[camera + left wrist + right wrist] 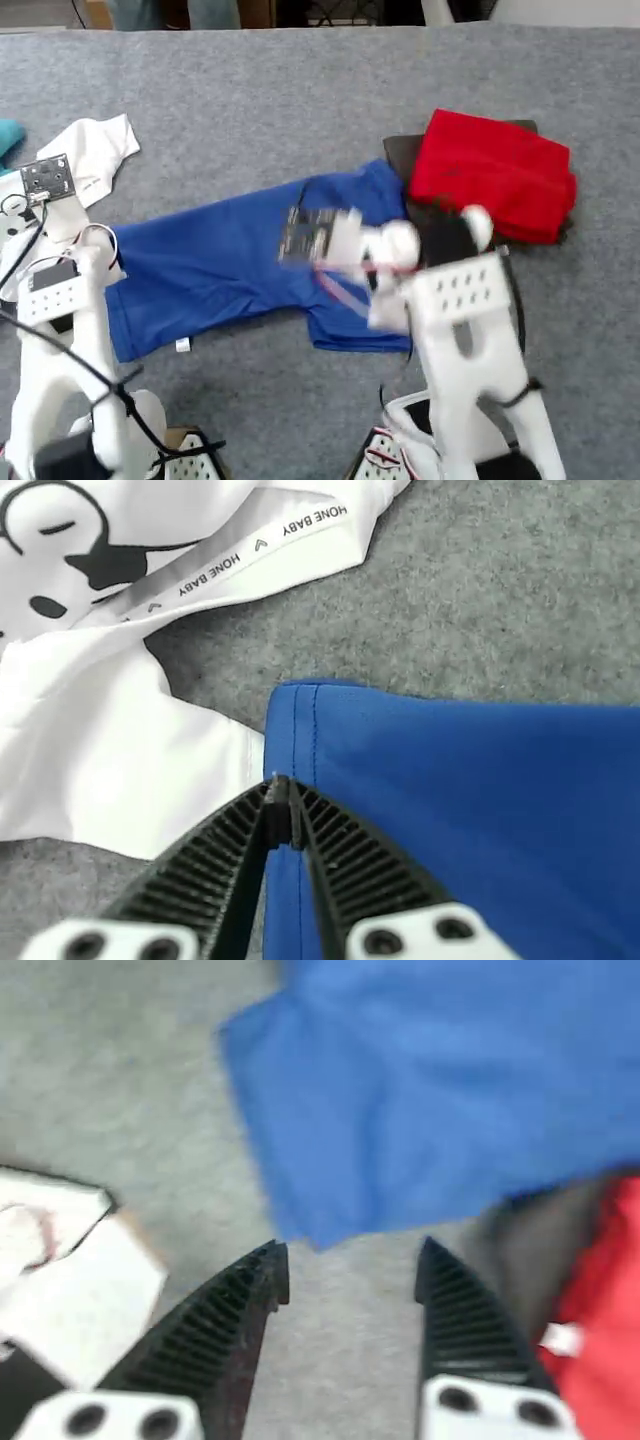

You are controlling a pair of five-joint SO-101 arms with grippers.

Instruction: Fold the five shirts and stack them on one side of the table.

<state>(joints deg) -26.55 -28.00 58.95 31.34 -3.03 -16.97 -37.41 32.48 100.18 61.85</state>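
A blue shirt point(230, 260) lies spread across the middle of the grey table. My left gripper point(281, 805) is shut and empty just above the hem at the shirt's left corner point(300, 720), right beside a white shirt point(90, 730). My right gripper point(350, 1255) is open with nothing between its fingers, hovering over bare table just short of the blue shirt's sleeve point(420, 1110). The right arm point(460, 290) stands over the blue shirt's right end. A folded red shirt point(490, 170) rests on a folded dark shirt point(400, 152) at the right.
The white shirt point(90, 150) lies crumpled at the left, and a teal shirt point(8, 135) peeks in at the left edge. The back of the table point(300, 80) is bare grey felt. Both arm bases stand at the front edge.
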